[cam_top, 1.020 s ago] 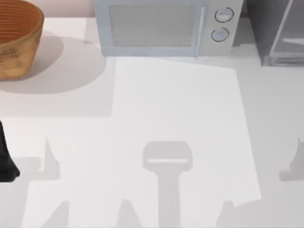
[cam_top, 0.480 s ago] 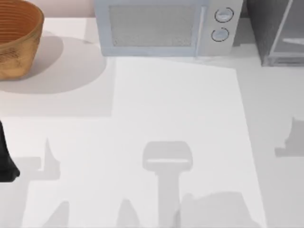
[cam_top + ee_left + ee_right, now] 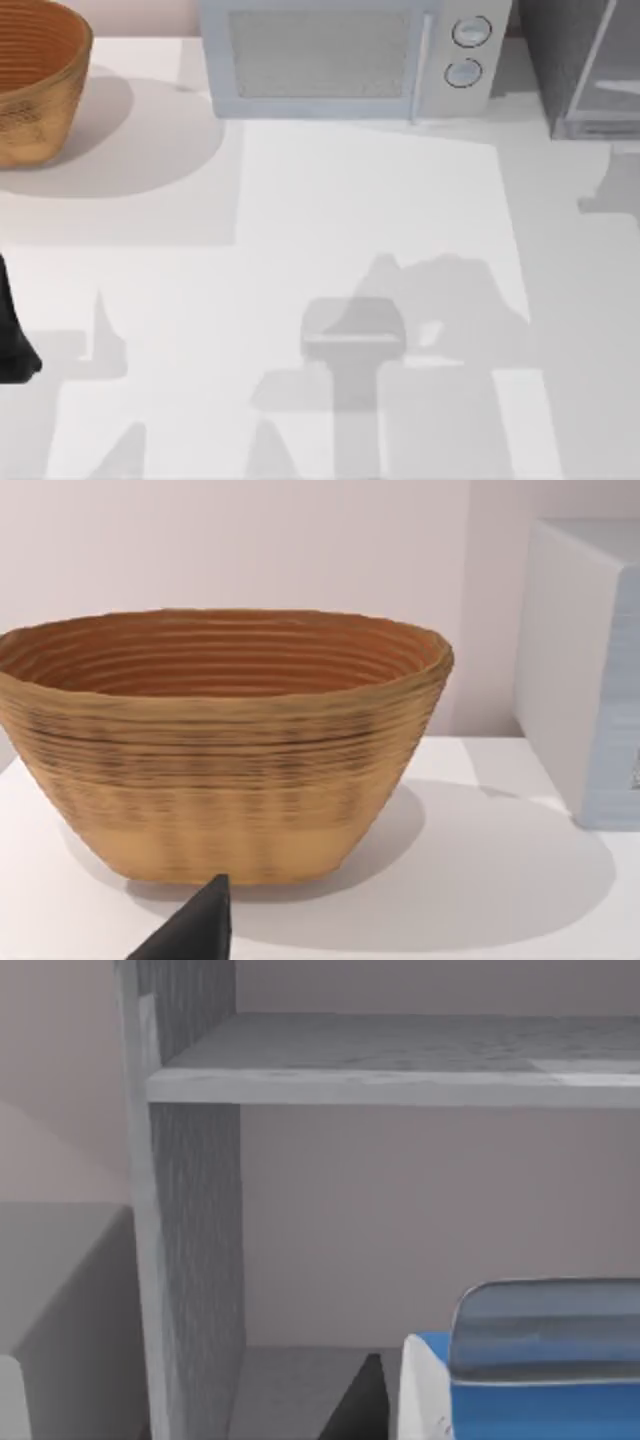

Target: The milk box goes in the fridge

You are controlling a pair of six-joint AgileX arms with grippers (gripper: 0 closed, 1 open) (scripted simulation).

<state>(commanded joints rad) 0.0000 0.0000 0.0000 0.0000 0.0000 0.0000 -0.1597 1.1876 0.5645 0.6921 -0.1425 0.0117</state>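
Observation:
The milk box [image 3: 520, 1405], blue with a white edge and a glassy grey top, sits close in the right wrist view. My right gripper [image 3: 510, 1415] is shut on it, with one dark finger [image 3: 358, 1408] against its side. Just beyond it stands the open fridge [image 3: 190, 1210], showing a dark grey wall, a grey shelf [image 3: 400, 1070] and a pale back. In the top view the fridge [image 3: 560, 60] stands at the far right corner, partly cut off. My left arm [image 3: 10, 345] is parked at the table's left edge.
A woven brown basket [image 3: 30, 80] stands at the far left, close before the left wrist camera as well [image 3: 225, 740]. The light blue-grey microwave [image 3: 340, 60] with two round dials stands at the back middle. Arm shadows lie across the white table [image 3: 380, 200].
The right arm's shadows have slid across the table toward the back. The left arm has stayed still.

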